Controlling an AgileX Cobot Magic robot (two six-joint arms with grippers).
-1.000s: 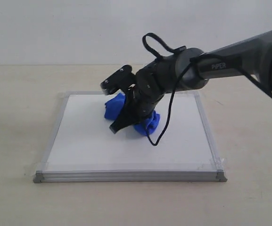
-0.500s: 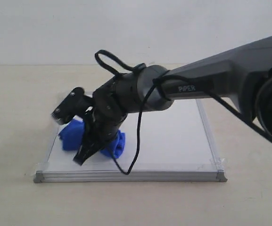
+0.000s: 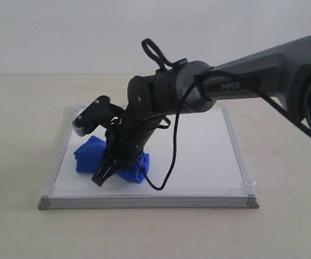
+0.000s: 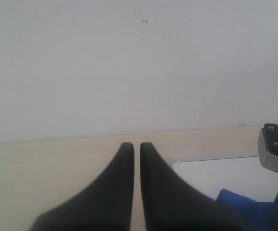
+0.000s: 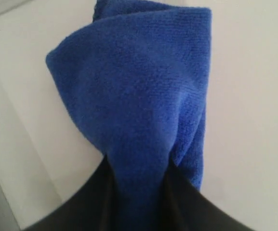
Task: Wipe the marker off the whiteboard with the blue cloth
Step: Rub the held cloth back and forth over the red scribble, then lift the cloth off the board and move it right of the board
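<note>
Since the earlier frame, the right gripper (image 3: 104,172) has carried the blue cloth (image 3: 88,156) from near the middle of the whiteboard toward the near left corner. The cloth now sits on the near-left part of the board, apparently pressed against its surface. The right jaws pinch a bunched fold of the cloth. The left gripper (image 4: 136,150) hangs over the table (image 3: 15,135) beside the board, jaws nearly together, holding nothing.

Looks like a robotics lab test bench, plain pale beige tabletop (image 3: 284,232), blank white wall (image 3: 63,32) at the far side, black robot arm (image 3: 252,75) lettered PIPER with a loose black cable (image 3: 172,156), whiteboard (image 3: 198,156) lying flat on the tabletop with clear tape (image 3: 250,186) at its near right corner
</note>
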